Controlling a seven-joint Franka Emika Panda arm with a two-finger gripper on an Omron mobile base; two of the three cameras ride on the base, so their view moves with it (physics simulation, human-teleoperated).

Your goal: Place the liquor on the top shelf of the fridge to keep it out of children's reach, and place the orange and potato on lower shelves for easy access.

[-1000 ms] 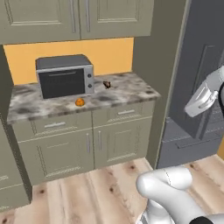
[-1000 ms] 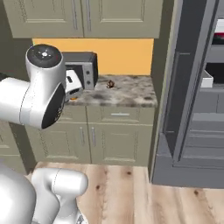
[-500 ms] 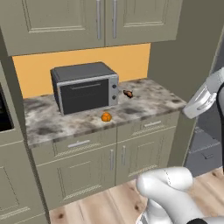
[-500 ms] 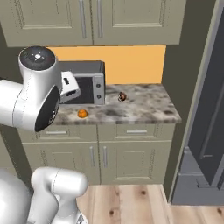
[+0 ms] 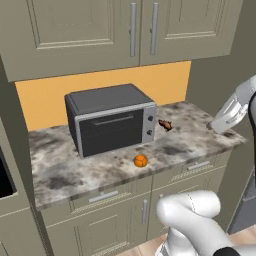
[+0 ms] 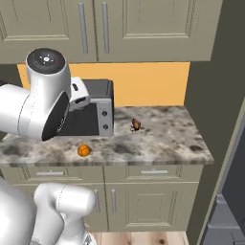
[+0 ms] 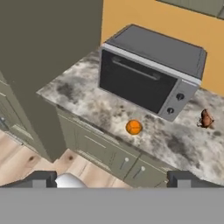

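- On the marbled grey-and-white countertop (image 5: 190, 137), a grey countertop oven (image 5: 111, 118) sits toward the back, against an orange backsplash (image 5: 100, 85). Dark glass door, bar handle across the top, two round knobs on the right-hand panel.
- The orange (image 5: 140, 160) lies in front of the oven, near the counter's front edge, clear of the oven door. Seen also from the right base camera (image 6: 83, 150) and from the hand camera (image 7: 134, 127).
- The potato (image 5: 165, 125) lies further back, beside the oven's knob side and apart from it; well apart from the orange. A small reddish-brown lump, shape hard to make out at this size.
- Olive-grey wall cabinets (image 5: 132, 27) with vertical bar handles hang above the backsplash. Matching drawers and doors (image 6: 154, 191) run under the counter.
- Light wood plank floor (image 7: 30, 159) below the cabinets.
- A tall dark grey panel (image 6: 210, 72) bounds the counter's right end.
- Gripper (image 7: 111, 180): two dark fingertips show at the bottom of the hand camera, set wide apart, nothing between them. It is held well above the counter, looking down at the oven and orange.
- White arm link (image 5: 231, 107) crosses the right edge of the left base view, above the counter's end.
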